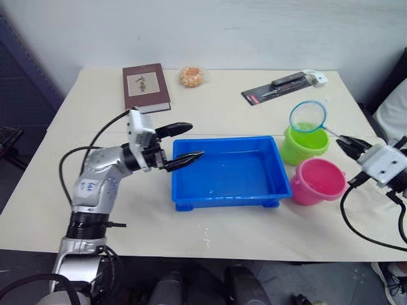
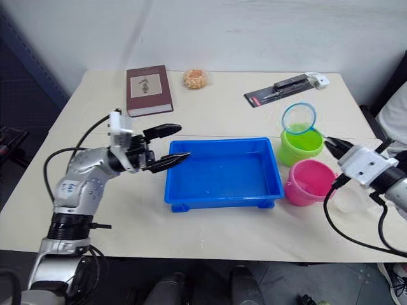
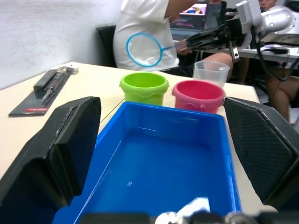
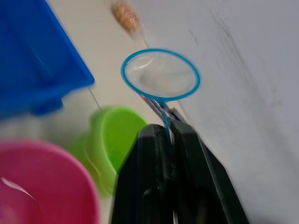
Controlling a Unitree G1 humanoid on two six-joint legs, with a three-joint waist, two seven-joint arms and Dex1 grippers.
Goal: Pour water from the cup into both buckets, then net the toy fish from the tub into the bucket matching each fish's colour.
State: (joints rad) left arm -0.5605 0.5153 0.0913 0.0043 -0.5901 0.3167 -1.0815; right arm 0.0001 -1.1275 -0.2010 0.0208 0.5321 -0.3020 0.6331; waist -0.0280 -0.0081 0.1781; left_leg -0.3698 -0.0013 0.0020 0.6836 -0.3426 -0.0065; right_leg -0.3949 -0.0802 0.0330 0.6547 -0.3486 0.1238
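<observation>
- The left gripper hung with its jaws spread and empty over the left rim of the tub, which looked bare of fish.
- The right gripper pinched the net by its handle, hoop above the green bucket; the pink bucket stood just beside.
- A careless swing could tip either of the 2 buckets.
- The cup stood near the table's right edge; open room lay behind the tub.

pink bucket cut off by edge and blurred; fish too small to tell.
</observation>
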